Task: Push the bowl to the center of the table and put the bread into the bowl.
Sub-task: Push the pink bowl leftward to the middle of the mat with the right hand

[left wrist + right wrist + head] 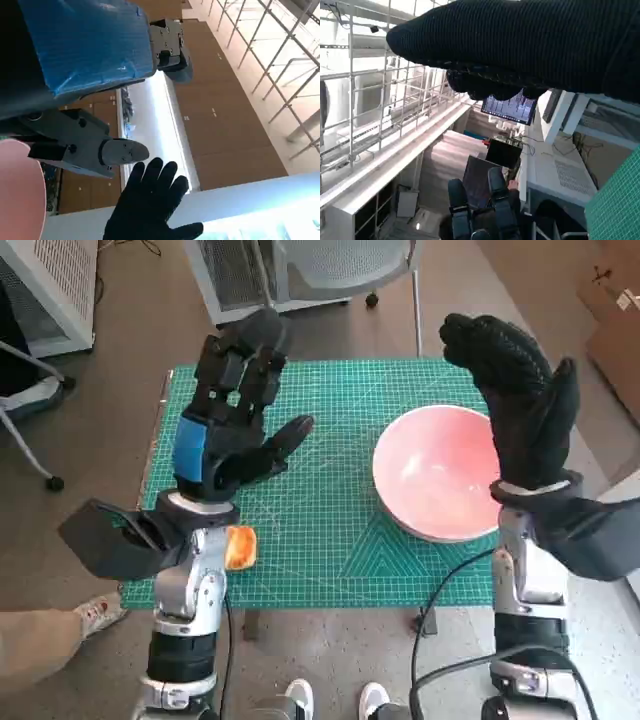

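A brown floor surrounds a small desk (330,580) covered with a green grid mat (320,530); a wheeled chair base (300,280) stands beyond its far edge, and a person's white shoes (335,698) show at the near edge. The pink bowl (435,472) sits on the mat's right half, off centre. The bread (240,547), golden and partly hidden by the left forearm, lies near the mat's front-left corner, well apart from the bowl. The left hand (232,405), blue tape across its back, is raised above the mat's left side, fingers spread and holding nothing. The gloved right hand (522,405) is raised upright at the bowl's far right edge, fingers apart and empty; it is well above the rim, not touching it. In the right wrist view, a monitor (509,109) glows on a white counter behind the glove.
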Action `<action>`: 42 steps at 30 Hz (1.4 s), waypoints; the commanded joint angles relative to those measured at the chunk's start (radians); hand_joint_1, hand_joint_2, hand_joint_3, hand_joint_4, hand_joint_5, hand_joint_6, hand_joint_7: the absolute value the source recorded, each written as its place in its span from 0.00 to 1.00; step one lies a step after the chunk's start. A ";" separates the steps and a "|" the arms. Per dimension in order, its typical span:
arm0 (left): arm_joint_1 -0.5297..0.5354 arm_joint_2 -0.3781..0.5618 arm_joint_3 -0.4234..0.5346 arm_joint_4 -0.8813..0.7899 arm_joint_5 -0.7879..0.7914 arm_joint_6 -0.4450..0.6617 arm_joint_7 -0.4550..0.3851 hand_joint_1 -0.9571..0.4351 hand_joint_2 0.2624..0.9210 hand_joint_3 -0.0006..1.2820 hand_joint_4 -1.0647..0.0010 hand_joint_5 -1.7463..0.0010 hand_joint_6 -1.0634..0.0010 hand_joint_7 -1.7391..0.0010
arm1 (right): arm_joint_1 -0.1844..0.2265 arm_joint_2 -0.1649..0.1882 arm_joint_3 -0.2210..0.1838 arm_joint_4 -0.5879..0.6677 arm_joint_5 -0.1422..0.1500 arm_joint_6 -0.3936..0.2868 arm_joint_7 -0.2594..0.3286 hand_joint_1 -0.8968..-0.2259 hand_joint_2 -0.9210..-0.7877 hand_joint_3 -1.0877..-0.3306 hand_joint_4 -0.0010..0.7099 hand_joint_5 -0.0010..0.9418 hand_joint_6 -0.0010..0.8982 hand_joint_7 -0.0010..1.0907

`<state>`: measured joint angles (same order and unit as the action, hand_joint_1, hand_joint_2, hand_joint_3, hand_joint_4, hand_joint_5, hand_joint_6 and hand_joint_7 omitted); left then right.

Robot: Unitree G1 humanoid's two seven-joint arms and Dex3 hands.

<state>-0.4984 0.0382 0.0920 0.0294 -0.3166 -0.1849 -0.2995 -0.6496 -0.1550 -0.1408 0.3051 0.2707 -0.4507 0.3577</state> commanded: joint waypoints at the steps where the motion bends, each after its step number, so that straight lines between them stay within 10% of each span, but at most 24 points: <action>1: -0.008 0.003 0.002 0.009 0.000 -0.013 -0.005 0.60 0.91 0.25 0.86 0.90 1.00 0.53 | -0.001 -0.004 -0.003 0.017 0.002 0.013 0.005 0.54 0.00 0.72 0.58 0.01 0.51 0.00; 42: -0.024 0.001 -0.008 0.065 0.023 -0.056 -0.003 0.60 0.90 0.26 0.87 0.89 1.00 0.54 | -0.053 -0.009 -0.004 0.151 -0.002 -0.050 0.050 0.54 0.00 0.72 0.57 0.00 0.50 0.00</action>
<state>-0.5071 0.0364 0.0895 0.0938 -0.3089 -0.2253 -0.2997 -0.7026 -0.1559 -0.1464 0.4382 0.2709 -0.5107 0.3962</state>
